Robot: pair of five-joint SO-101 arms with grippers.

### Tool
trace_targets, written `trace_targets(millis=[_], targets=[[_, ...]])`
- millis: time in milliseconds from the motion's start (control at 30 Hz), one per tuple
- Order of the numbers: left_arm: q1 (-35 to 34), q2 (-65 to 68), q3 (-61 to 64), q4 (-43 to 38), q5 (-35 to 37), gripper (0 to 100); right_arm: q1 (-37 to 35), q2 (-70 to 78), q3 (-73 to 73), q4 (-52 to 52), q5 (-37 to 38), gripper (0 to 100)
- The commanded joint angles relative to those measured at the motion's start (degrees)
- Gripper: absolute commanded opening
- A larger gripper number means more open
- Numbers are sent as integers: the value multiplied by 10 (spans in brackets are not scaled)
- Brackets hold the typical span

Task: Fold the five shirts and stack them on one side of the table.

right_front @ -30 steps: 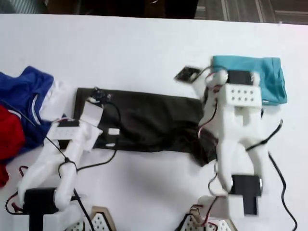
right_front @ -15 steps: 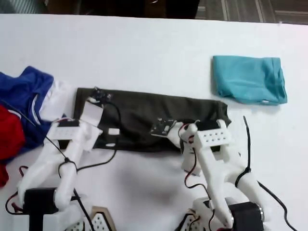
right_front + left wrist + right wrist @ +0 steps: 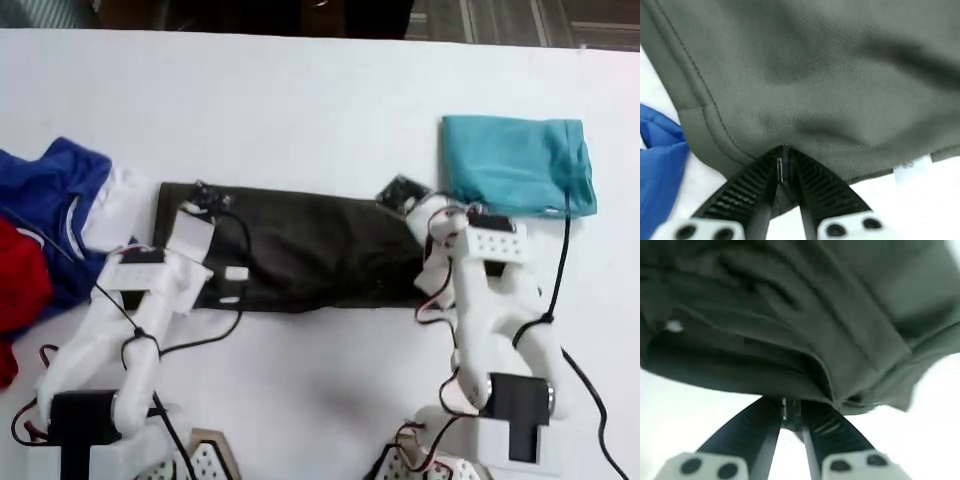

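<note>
Left wrist view, left tool (image 3: 782, 165) clamped on dark shirt (image 3: 815, 80), right tool (image 3: 790, 412) likewise

From the high camera we look steeply down over the white table (image 3: 300, 90), with the arm bases (image 3: 85, 415) at the near edge. Our wrist cameras look out along the left gripper (image 3: 782, 167) and the right gripper (image 3: 790, 412), very close to the dark shirt (image 3: 300, 250), which all three views share.

The dark shirt (image 3: 840, 75) is matt, finely dimpled cloth; table (image 3: 300, 90) smooth.
</note>
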Motion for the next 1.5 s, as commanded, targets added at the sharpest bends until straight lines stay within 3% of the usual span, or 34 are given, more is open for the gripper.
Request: trace_targets(millis=[0, 233, 433, 633, 800, 900, 1067, 1233, 1467], targets=[[9, 0, 1, -16, -2, 26, 2, 19, -67, 2, 1, 19], [9, 0, 1, -16, -2, 26, -3, 105, -156, -23, 0, 19], [9, 0, 1, -16, -2, 26, 0, 175, -244, -18, -66, 19], [9, 0, 1, -16, -2, 26, -13, 134, -322, 88, -142, 19], [9, 0, 1, -16, -2, 26, -63, 68, -323, 210, -144, 19], [9, 0, 1, -16, -3, 26, -113, 51, -280, 230, -144, 19], [9, 0, 1, -16, -3, 26, -174, 50, -168, 102, -153, 19], [9, 1, 1, -16, -3, 26, -209, 51, -83, -29, -232, 19], [9, 1, 1, -16, -3, 26, -235, 51, -15, -122, -238, 19]])
